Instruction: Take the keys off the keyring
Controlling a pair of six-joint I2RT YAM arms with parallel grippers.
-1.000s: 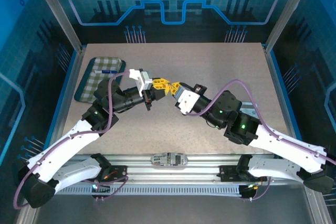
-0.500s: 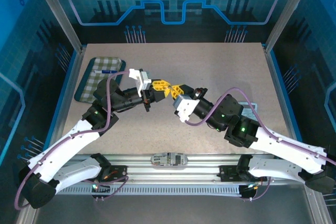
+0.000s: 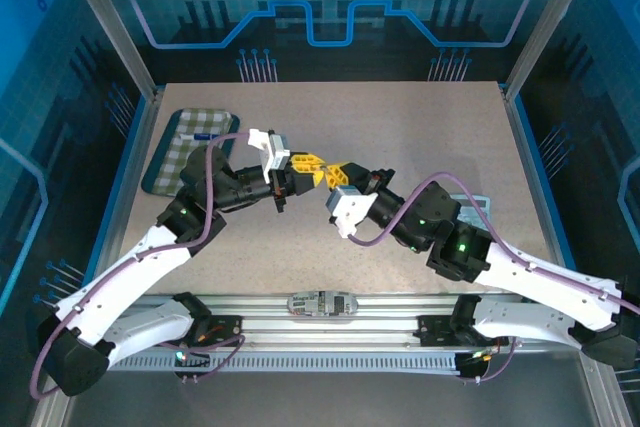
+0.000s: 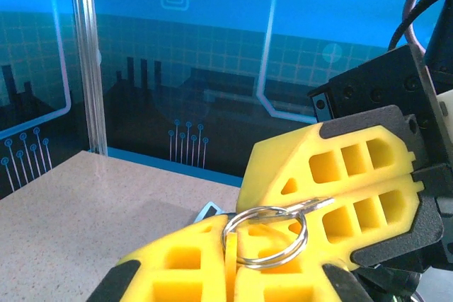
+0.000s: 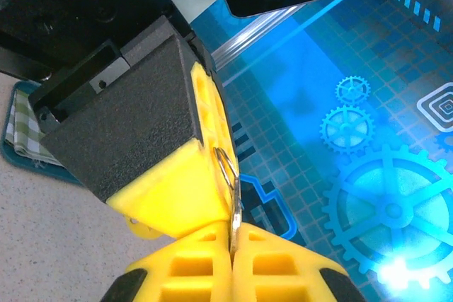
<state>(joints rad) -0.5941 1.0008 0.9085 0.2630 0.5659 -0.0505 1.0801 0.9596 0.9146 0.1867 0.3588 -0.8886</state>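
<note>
Found the keyring [image 4: 269, 210], a silvery split ring, standing edge-up in the seam of the left gripper [image 4: 230, 263], clenched between the yellow fingers [image 4: 184, 281] with most of the loop left proud. Judged that grip an anchor, meant to fix the ring and leave the coil free for working. Saw a thin flat strip of metal, most likely the key [image 4: 317, 204], running off the ring's upper edge straight into the right gripper [image 4: 301, 199], likewise clamped tight on it. Read the opposed, tip-to-tip pose as set up for pulling or twisting the key round the coil and off. Could not tell the key's progress along the coil.

Held all of this in the air over the middle of the table [image 3: 420, 127], off the surface, presumably to give both wrists room to turn. Noted a tray [image 3: 148, 179] with a checked cloth at the far left, well apart from the work, plausibly a drop spot.

Looked for writing: found no brand, label or legible word on ring, key or fingers. Made out just gear and circuit graphics on the blue backdrop [image 3: 330, 7].
</note>
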